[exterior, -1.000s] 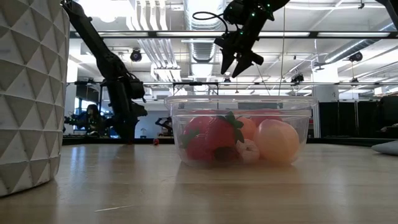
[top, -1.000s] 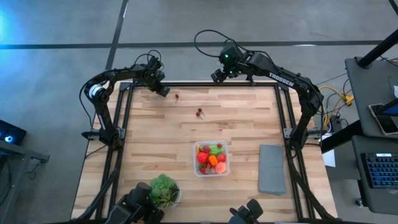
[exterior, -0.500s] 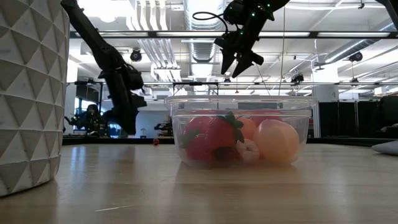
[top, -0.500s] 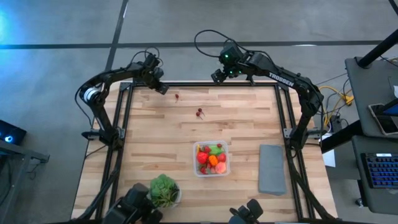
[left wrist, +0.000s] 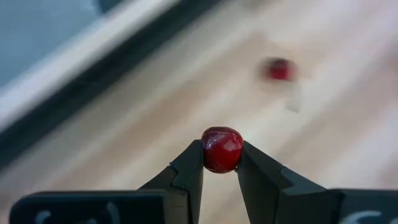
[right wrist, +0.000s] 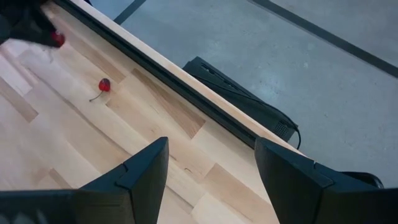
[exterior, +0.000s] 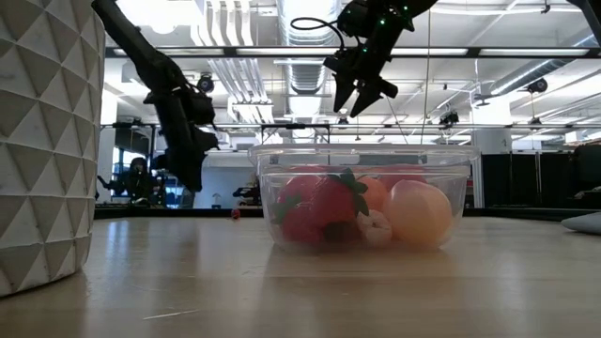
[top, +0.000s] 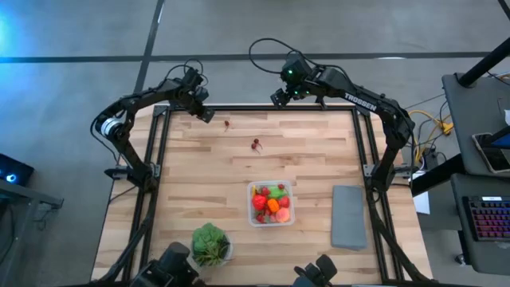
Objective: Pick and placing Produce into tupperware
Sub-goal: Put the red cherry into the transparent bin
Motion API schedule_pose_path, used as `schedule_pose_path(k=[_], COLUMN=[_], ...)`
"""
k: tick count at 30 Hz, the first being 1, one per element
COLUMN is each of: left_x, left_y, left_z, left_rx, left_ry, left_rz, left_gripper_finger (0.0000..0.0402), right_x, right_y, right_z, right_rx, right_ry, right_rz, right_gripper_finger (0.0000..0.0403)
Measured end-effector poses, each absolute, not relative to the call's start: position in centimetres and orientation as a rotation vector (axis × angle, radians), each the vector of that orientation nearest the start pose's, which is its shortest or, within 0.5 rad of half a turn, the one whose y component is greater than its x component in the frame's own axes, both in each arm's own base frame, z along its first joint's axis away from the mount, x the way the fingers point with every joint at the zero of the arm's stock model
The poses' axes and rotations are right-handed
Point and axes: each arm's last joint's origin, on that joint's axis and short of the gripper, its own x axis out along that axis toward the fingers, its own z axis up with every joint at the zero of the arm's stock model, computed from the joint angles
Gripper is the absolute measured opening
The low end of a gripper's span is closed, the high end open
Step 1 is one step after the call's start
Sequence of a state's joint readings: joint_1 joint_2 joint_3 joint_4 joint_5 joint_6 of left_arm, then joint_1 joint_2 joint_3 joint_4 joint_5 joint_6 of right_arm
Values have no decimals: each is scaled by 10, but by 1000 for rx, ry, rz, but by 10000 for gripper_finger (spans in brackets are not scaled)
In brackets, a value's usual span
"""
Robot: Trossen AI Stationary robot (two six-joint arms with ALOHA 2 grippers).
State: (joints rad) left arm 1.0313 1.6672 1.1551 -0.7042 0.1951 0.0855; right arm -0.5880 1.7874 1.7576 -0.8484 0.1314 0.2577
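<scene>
My left gripper [top: 205, 114] hangs over the table's far left corner, shut on a small red cherry [left wrist: 222, 149]; the low view shows it [exterior: 188, 176] raised off the table. A single cherry [top: 227, 123] and a red cherry pair [top: 256, 144] lie on the wood nearby. The clear tupperware [top: 271, 203] sits near the table's middle, holding red, orange and green produce [exterior: 324, 207]. My right gripper [top: 279, 97] waits open above the far edge, high over the table [exterior: 362, 94]. My left gripper pinches the red cherry [left wrist: 222, 149] between its two fingertips [left wrist: 189, 165], one on each side of the fruit. The cherry sits at the free ends of the fingers and is lifted clear of the table.
A grey slab [top: 348, 217] lies right of the tupperware. A leafy plant in a white bowl [top: 209, 243] stands at the near edge, large in the low view [exterior: 42, 141]. The black frame rail [right wrist: 205, 112] runs along the far edge. Bare wood lies between cherries and container.
My left gripper has risen a little above the table at the far left corner, its arm swinging slightly toward the left edge. The right arm and the things on the table have stayed where they were.
</scene>
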Motion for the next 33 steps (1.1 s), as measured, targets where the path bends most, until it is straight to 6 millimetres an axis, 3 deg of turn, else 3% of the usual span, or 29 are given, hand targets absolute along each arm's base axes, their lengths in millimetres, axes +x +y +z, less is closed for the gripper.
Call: schedule_pose_path(k=[5,10,15,20,27,33], left_x=[194,227,251,268,296,327], left_y=[239,190,148,114,73,27], left_z=[230,261,278,283,285,276], left_rx=[-620,-319,-118,-34,-73,-118], left_ry=[982,946,874,844,776,720], left_rz=[425,221,55,-50,-27,-99], left_gripper_finger=[69,69,69,69,69,69], right_x=[317,313,310,300,262,216], right_y=[-216,-214,-210,-191,-145,-116], right_z=[339,335,333,353,401,399], right_rx=[439,476,499,468,379,409], right_ry=[803,861,907,884,811,858], right_rz=[-781,-767,-773,-783,-813,-848], right_gripper_finger=[231,231,230,226,224,224])
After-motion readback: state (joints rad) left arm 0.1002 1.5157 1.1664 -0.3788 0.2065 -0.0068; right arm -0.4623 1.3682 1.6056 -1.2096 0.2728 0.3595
